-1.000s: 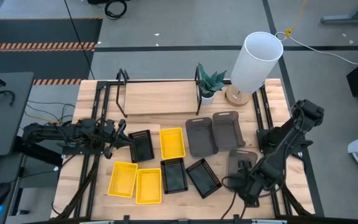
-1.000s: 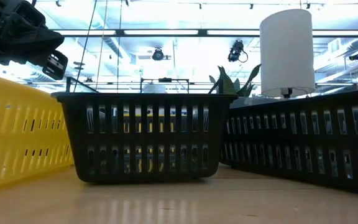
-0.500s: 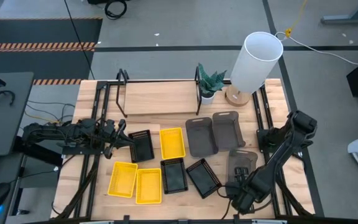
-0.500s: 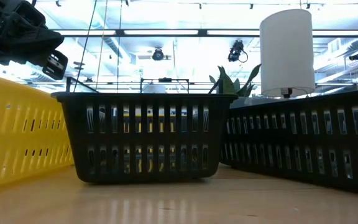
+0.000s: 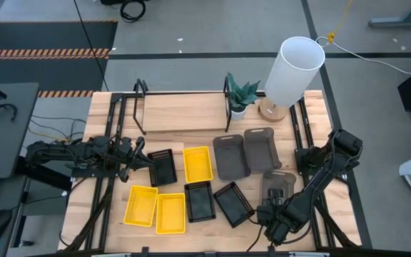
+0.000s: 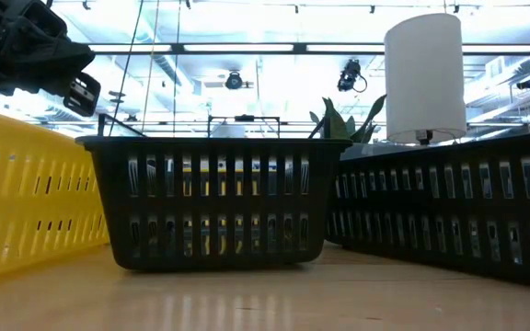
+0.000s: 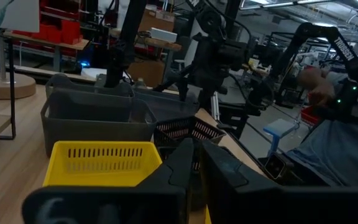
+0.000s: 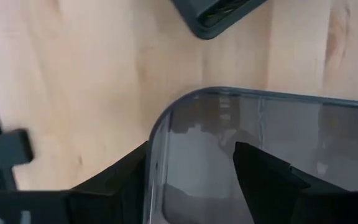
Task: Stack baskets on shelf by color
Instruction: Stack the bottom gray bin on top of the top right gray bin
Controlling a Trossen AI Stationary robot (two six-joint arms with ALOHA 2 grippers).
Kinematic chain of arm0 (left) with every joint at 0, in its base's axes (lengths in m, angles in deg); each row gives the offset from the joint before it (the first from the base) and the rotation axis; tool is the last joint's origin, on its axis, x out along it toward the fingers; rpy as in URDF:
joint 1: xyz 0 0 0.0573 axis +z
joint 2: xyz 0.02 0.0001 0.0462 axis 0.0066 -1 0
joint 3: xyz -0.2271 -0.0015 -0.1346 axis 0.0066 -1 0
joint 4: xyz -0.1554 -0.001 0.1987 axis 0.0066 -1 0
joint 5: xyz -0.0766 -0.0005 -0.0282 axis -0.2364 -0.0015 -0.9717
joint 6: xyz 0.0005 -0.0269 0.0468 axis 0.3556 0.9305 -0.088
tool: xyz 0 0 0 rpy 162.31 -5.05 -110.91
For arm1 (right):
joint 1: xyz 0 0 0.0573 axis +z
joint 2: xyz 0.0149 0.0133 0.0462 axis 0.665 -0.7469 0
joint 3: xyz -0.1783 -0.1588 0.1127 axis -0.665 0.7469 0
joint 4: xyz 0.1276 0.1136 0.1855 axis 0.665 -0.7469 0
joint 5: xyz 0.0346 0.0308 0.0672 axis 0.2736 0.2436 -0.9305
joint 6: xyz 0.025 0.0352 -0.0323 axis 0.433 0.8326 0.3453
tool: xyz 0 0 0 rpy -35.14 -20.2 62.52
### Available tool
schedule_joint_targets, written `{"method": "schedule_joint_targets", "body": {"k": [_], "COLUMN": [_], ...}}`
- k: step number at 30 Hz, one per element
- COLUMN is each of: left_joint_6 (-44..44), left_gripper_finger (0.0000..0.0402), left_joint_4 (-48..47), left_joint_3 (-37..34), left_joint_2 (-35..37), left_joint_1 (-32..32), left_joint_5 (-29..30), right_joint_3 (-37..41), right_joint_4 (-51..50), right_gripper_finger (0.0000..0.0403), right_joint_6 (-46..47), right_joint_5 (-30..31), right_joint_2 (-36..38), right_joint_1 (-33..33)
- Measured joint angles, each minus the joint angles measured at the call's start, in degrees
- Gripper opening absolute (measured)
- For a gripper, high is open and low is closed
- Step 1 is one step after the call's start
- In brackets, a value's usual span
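1. Left claw [image 5: 147, 161] is empty, held still above and beside a black mesh basket [image 5: 163, 167], left of centre on the surface [image 5: 113, 207]; in the left wrist view the fingers [image 7: 185, 168] are pinched nearly together.
2. Right claw [image 5: 273, 218] is spread wide astride the wall of a dark grey basket [image 8: 260, 162] near the front right edge; nothing is gripped yet.
3. The shelf [image 5: 184, 113] at the back is bare, so no stacks are started.
4. Step judged: right claw should be closed squarely on the grey wall, then lifted straight up.
5. Tight spots: an angled black basket [image 5: 234, 203] sits just beside the grey one; two more grey baskets [image 5: 230, 155] lie between it and the shelf.
6. A plant [image 5: 240, 96] and a lamp [image 5: 291, 71] crowd the shelf's right end; open room is at its left and middle.
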Motion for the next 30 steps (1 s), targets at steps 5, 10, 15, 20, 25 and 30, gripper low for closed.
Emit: {"method": "schedule_joint_targets", "body": {"k": [5,10,15,20,25,30], "left_joint_6": [0.0,0.0,0.0,0.0,0.0,0.0], "left_gripper_finger": [0.0028,0.0026,0.0032,0.0036,0.0029,0.0031], "left_joint_4": [0.0,0.0,0.0,0.0,0.0,0.0], "left_joint_3": [0.0,0.0,0.0,0.0,0.0,0.0], "left_joint_2": [0.0,0.0,0.0,0.0,0.0,0.0], "left_joint_1": [0.0,0.0,0.0,0.0,0.0,0.0], "left_joint_5": [0.0,0.0,0.0,0.0,0.0,0.0], "right_joint_3": [2.0,4.0,5.0,6.2,7.0,7.0], "right_joint_4": [1.8,3.8,5.2,7.0,8.4,8.6], "right_gripper_finger": [0.0224,0.0224,0.0219,0.0199,0.0174,0.0145], "right_joint_6": [1.6,3.2,3.2,3.2,3.2,3.2], "right_joint_5": [1.5,1.5,1.1,0.9,-0.5,-1.7], "right_joint_2": [0.0,0.0,0.0,0.0,0.0,0.0], "right_joint_1": [0.3,0.6,0.7,0.7,0.7,0.7]}}
